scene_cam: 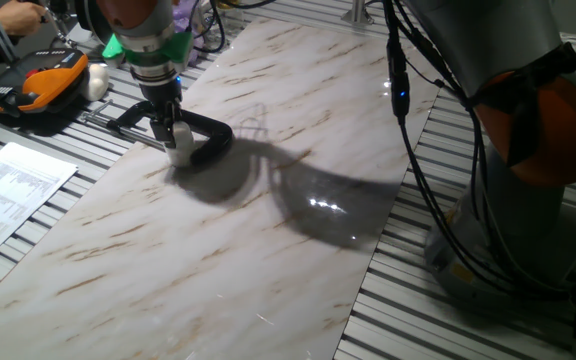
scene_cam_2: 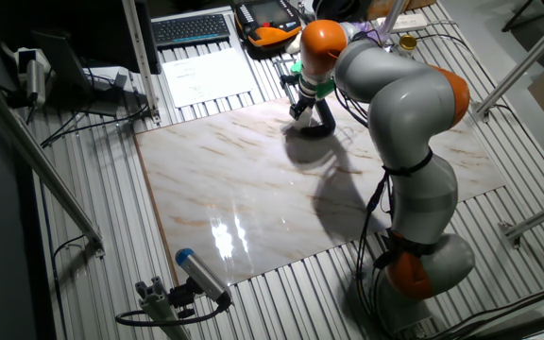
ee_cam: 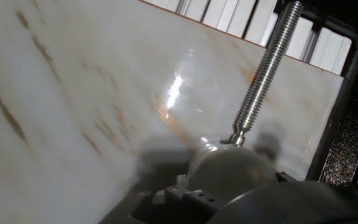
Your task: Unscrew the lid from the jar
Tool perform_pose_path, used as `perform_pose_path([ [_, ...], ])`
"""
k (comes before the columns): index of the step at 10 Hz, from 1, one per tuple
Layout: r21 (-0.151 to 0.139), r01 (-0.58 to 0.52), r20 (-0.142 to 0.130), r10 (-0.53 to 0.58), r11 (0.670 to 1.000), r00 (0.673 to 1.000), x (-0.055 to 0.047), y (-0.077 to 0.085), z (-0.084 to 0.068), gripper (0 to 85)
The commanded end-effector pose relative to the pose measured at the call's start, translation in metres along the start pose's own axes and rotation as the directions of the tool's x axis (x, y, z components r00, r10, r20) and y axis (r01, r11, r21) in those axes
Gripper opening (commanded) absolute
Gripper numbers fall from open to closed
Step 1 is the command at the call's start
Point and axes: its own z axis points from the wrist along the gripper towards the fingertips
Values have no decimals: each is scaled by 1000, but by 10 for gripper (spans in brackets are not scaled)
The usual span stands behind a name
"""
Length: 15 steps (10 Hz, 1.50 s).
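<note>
1. Clamp screw (ee_cam: 261, 84): the threaded rod of the black C-clamp (scene_cam: 203, 135) runs in level from the side and ends on a small foot that appears to rest on the rounded translucent form directly ahead of the claw. The clamp, if it does bear on the jar body, will hold it against rotation; do not strike the rod while turning.
2. Jar (scene_cam: 181, 148): the small white cylinder stands on the marble slab (scene_cam: 268, 230), directly below the claw and inside the clamp's bow.
3. Lid (scene_cam: 180, 133): judged to be the top of the white cylinder, between the fingers; its seam with the jar cannot be resolved.
4. Claw (scene_cam: 179, 132): fingers point straight down, part open about the lid; firm contact cannot be told for certain.
5. Recommended technique: keep the wrist axis vertical and centred over the lid, grip before rotating, turn without pressing sideways, and lift only once the thread has released.
</note>
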Motion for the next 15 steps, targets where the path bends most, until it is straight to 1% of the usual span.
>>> perform_pose_path([
  [1, -7, 16, 6, -16, 1000, 1000, 0, 1, 1, 510],
  [4, -26, 25, 22, -24, 999, 999, 0, 1, 2, 510],
  [7, -34, 25, 29, -24, 999, 999, -2, 1, 1, 510],
  [8, -34, 25, 29, -24, 999, 999, -3, 1, 1, 510],
  [9, -24, 25, 26, -24, 999, 999, -3, 1, 0, 510],
  [11, -14, 24, 32, -24, 1000, 999, -3, 1, -1, 510],
  [13, -17, 24, 31, -24, 1000, 999, -3, 1, -1, 510],
  [15, -28, 25, 36, -24, 999, 999, -3, 2, -1, 510],
])
